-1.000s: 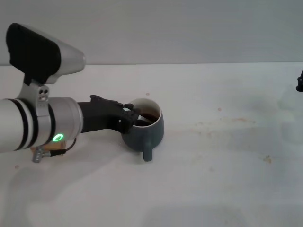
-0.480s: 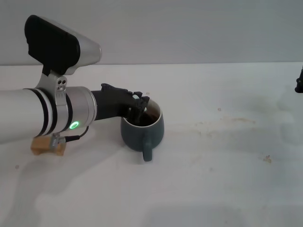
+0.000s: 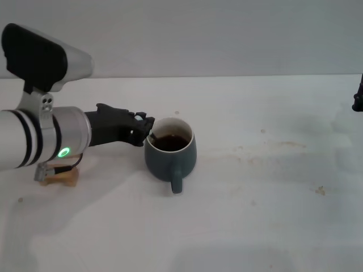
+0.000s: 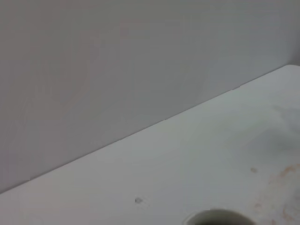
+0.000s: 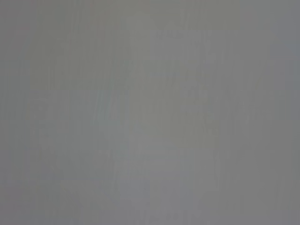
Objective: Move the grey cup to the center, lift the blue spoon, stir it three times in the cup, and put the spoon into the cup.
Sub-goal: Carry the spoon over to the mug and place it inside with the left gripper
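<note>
My left pincer [image 3: 144,129] sits just beside the left rim of the dark slate-grey rounded ceramic mug [image 3: 170,154], low over the white stained table [image 3: 266,187]; its black fingers look drawn close together, and they seem to pinch something. The mug stands upright near the middle of the table, its thick handle turned toward me, a dark liquid inside its white rim. A thin pale sliver [image 3: 152,136] leans on the inner rim by my fingertips; I judge this to be the handle of the small blue spoon, bowl down in the liquid, though it is too slight to be sure. In my left wrist view only an arc of the white rim [image 4: 218,216] shows against the table. So I take the step in hand to be stirring the drink with the spoon. To do that well I should keep the spoon pinched and its bowl in the liquid, and move it round gently without pushing on the rim, or the mug could slide or tip. My right pincer [image 3: 358,97] is parked at the far right edge; its fingers I cannot judge. A small wooden block [image 3: 61,177] lies under my left forearm.
</note>
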Available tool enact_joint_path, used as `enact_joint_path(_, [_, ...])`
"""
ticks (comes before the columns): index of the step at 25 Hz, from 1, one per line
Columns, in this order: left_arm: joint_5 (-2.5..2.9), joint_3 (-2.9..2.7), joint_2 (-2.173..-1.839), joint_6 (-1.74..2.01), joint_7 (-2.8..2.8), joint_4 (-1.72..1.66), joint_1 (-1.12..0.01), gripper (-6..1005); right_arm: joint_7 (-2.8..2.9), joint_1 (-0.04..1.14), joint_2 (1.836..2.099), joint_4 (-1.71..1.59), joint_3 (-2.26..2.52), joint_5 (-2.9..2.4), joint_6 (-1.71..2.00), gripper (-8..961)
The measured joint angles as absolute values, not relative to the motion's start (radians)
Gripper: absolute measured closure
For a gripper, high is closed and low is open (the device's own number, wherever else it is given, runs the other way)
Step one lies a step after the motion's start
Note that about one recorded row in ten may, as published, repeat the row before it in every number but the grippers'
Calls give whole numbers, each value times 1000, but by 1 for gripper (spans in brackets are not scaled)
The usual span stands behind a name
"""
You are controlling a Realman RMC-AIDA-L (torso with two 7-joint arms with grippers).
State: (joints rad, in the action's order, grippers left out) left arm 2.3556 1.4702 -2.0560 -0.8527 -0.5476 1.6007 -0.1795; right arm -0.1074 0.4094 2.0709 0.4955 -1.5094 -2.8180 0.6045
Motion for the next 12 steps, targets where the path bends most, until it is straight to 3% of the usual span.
enact_joint_path(5, [2350,1451,-2059,-875,-545,1686,-126,815,-107,416,2071,495,-1507,-2818,602,924])
enact_joint_path(12, [2316,1414,-2060,-875,-547,1703,-132,813,-107,420,2072,495,-1502,-2818,601,924])
